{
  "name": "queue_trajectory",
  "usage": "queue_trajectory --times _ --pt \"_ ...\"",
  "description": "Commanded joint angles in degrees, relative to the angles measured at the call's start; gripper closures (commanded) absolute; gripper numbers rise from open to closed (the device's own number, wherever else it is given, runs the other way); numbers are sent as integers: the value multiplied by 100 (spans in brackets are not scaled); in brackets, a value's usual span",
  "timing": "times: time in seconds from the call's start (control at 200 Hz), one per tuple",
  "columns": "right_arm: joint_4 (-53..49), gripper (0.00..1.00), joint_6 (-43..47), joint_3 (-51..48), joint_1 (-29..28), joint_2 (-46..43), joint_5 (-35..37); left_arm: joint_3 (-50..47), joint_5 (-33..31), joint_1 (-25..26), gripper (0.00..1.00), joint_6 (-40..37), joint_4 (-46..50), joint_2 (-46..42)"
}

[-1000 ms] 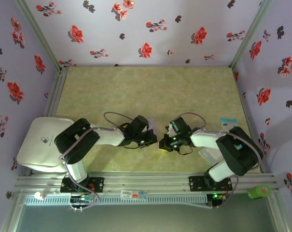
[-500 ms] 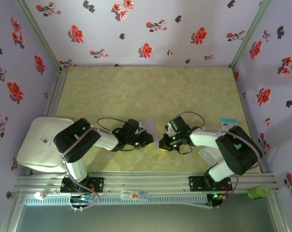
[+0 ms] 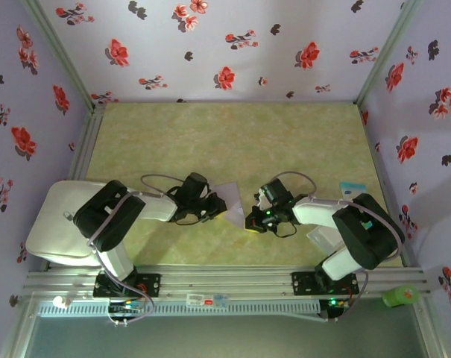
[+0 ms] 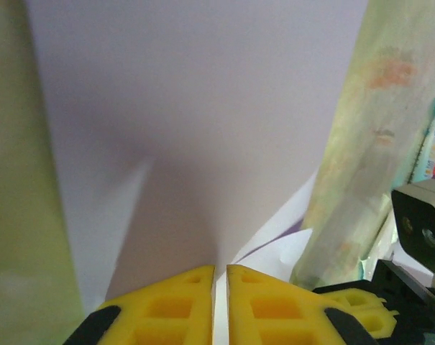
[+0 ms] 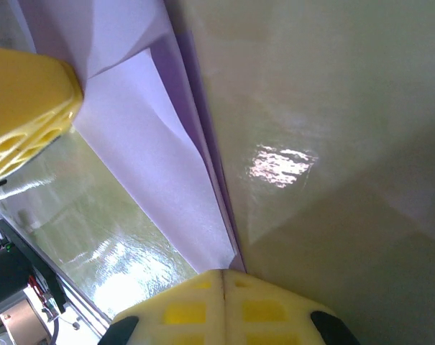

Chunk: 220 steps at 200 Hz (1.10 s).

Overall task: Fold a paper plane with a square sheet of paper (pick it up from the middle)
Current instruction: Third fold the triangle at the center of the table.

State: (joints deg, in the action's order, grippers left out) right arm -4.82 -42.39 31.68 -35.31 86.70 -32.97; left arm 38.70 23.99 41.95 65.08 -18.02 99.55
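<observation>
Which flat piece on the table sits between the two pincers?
The thin pale lavender paper sheet; the small light-blue card lies far right.

Nothing here is legible. The white pad (image 3: pixel 57 231) carries a small dark logo (image 3: pixel 68 216), the sticker (image 3: pixel 203 300) on the front rail (image 3: pixel 247 287) has a red mark, and the light-blue card (image 3: pixel 352 188) bears print, all too small to read.
</observation>
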Motion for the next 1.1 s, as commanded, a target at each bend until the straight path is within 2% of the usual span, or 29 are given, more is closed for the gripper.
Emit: queue_trajectory --times 0.0,0.215,0.405,0.52,0.72,0.8,1.095 --pt "-652 97 67 -145 7 118 650 11 -619 -244 87 -467 1249 -122" --pt "-556 95 91 -45 7 102 547 -223 -952 -340 83 -529 1080 -1000" --pt "-366 90 95 162 -2 -213 477 -74 -960 -346 81 -674 1099 -1345" --pt "-456 83 307 306 -2 -635 816 -53 -942 -335 79 -698 1087 -1393" --pt "-799 76 478 485 91 -1127 1753 -316 -735 -358 65 -845 418 -1593" --pt "-724 70 495 545 163 -1053 1693 -313 -717 -374 63 -886 457 -1656" --pt "-241 65 427 864 200 -108 1058 -293 -430 -478 59 -485 105 -1269"
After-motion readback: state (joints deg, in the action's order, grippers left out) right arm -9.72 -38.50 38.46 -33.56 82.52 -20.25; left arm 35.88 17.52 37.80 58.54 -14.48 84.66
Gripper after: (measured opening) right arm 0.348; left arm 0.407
